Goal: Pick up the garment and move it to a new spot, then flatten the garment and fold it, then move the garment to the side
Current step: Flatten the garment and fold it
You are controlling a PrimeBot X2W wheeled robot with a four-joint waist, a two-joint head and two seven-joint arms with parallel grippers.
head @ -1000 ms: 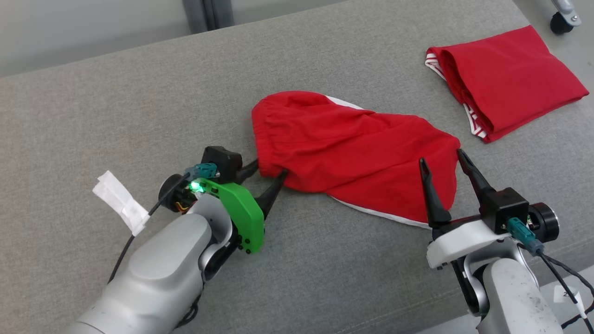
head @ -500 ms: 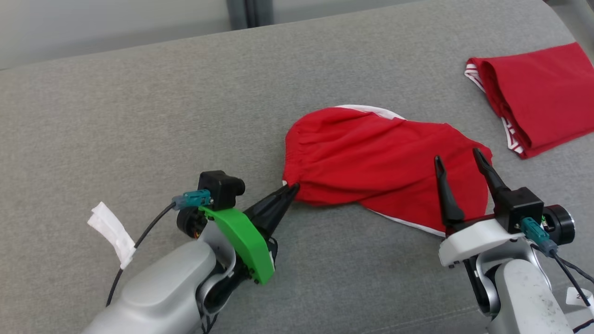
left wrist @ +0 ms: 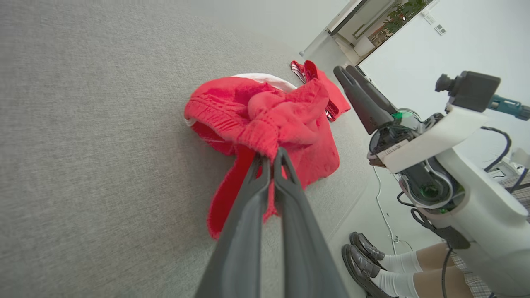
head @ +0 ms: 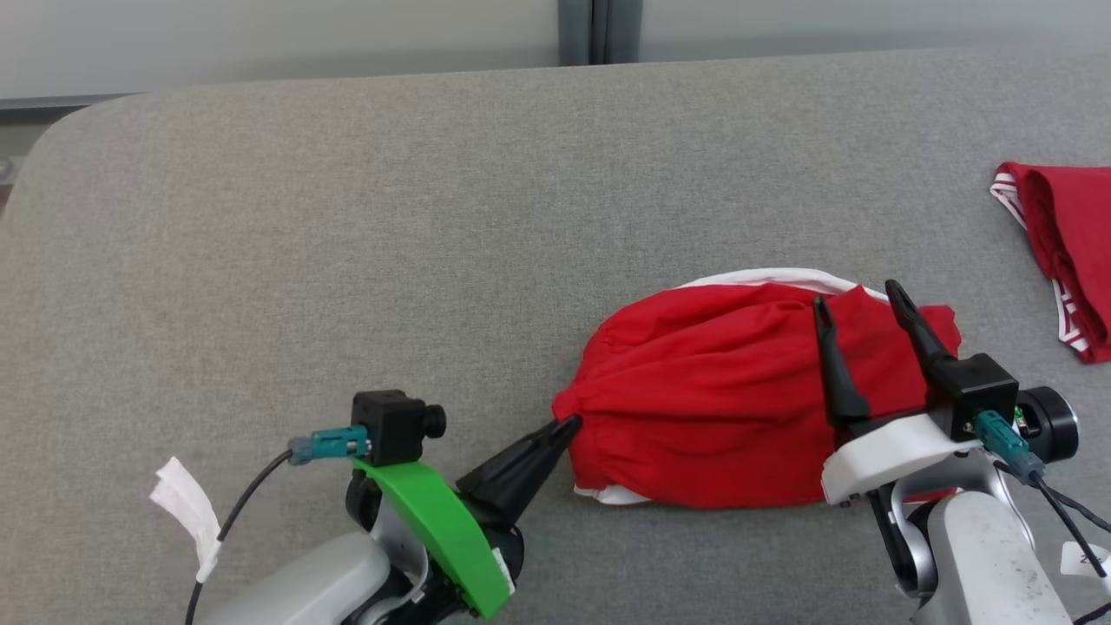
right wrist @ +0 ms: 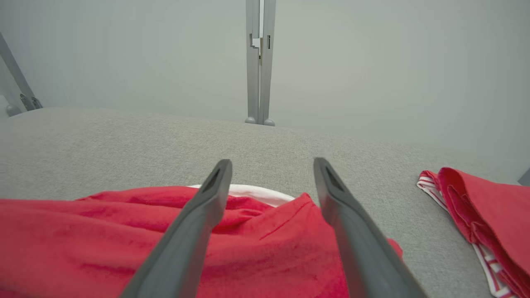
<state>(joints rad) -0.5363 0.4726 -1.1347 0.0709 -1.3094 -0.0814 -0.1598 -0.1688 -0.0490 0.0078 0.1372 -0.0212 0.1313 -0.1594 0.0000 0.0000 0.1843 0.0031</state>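
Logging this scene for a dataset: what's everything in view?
Crumpled red fabric garment with white trim: one, red, centre-right of surface.
Folded red garment with striped trim: one, red-white, far right.
Grey fabric-covered surface: one, grey, under both garments.
Grey metal post: one, grey, behind surface.
White tape tag: one, white, on left arm's cable.
Person's dark shoes: two, black, floor beside surface.
Left gripper: one, dark, shut on crumpled garment's gathered edge.
Right gripper: one, dark, open over that garment's right end.
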